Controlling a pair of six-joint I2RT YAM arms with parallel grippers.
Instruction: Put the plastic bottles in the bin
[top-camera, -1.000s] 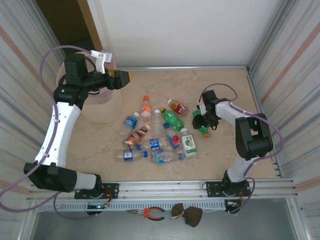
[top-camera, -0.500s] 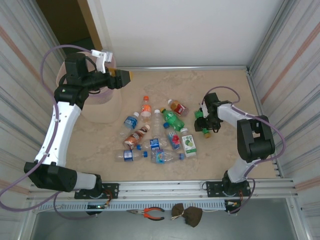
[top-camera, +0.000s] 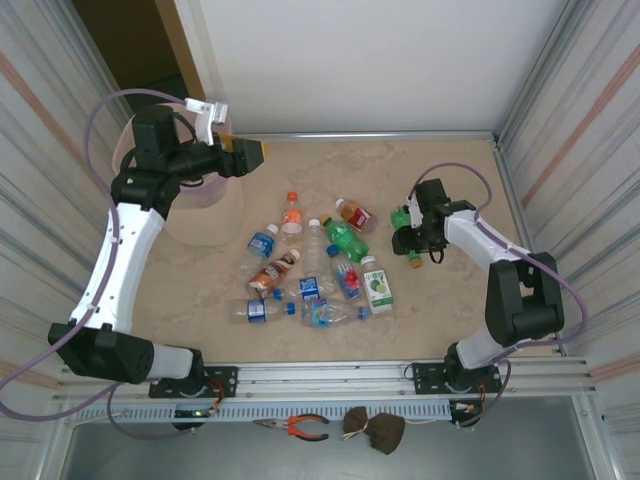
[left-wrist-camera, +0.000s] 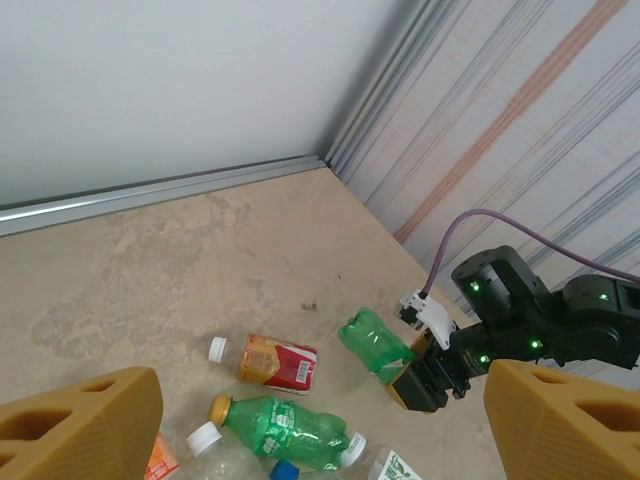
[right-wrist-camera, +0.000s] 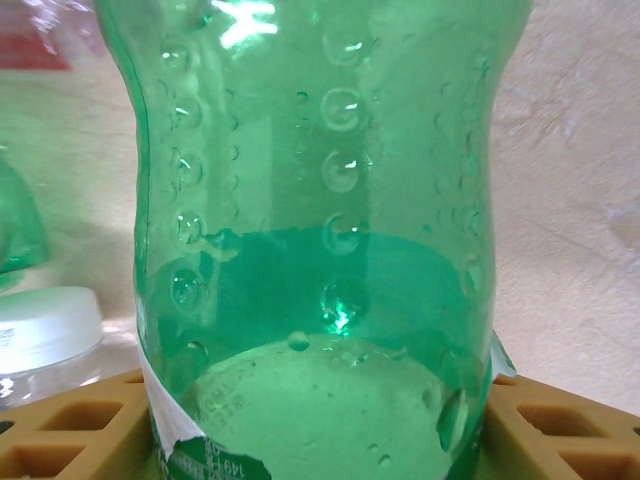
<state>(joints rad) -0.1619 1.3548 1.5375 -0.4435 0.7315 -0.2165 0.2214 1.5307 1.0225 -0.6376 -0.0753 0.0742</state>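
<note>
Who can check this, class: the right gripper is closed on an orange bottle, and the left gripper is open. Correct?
Not quite. The bottle in the right gripper is green, not orange; the right wrist view shows it between the fingers. The left gripper is open, as stated.

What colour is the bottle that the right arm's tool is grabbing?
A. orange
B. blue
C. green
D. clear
C: the right wrist view shows a green bottle wedged in the right tool, and the top view shows green plastic there too.
</note>
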